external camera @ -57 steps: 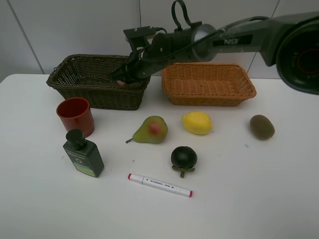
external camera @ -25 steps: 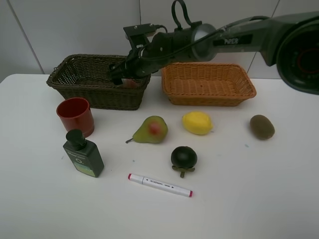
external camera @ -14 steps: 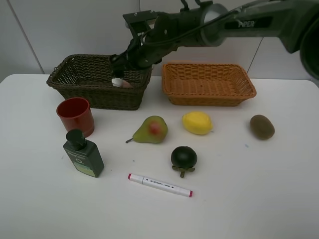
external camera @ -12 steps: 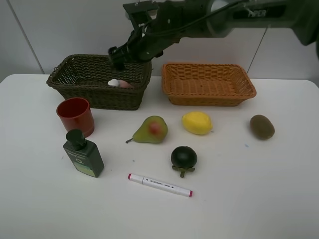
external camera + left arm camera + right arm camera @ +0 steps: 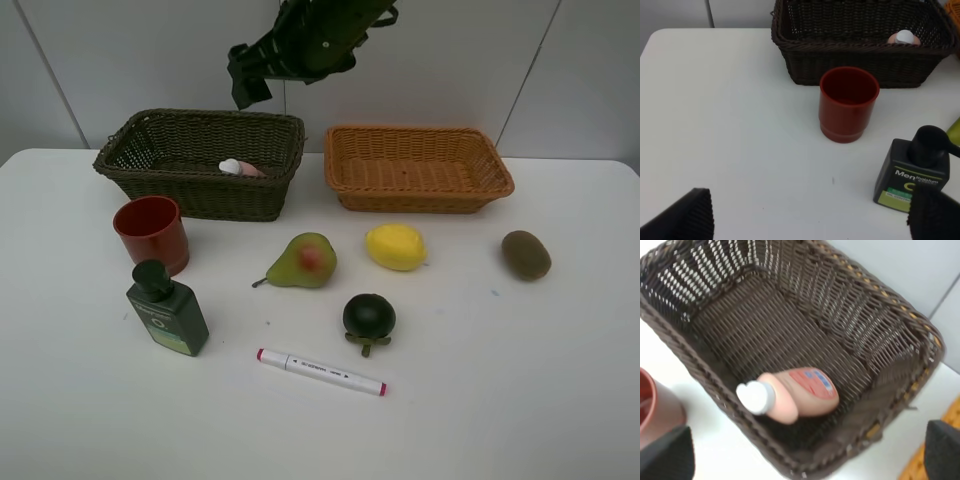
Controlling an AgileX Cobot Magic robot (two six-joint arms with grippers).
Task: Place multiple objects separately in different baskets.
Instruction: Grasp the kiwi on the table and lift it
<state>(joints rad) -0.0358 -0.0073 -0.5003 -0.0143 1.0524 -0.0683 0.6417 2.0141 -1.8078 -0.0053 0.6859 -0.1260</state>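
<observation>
White table; pink bottle in dark basket; left pincer and right pincer gape wide.

- A white table carries everything.
- A dark brown wicker basket stands at the back left.
- A light orange wicker basket, shallower, stands just beside it to the right, with a narrow gap between them.
- A red cup stands upright in front of the dark basket's left end.
- A dark green bottle with a black cap stands just in front of the cup.
- A green-red pear lies near the middle, stem pointing left.
- A yellow lemon lies to the pear's right.
- A brown kiwi lies well apart at the right.
- A dark green round fruit sits in front of the pear and lemon.
- A white marker with red ends lies nearest the front.
</observation>
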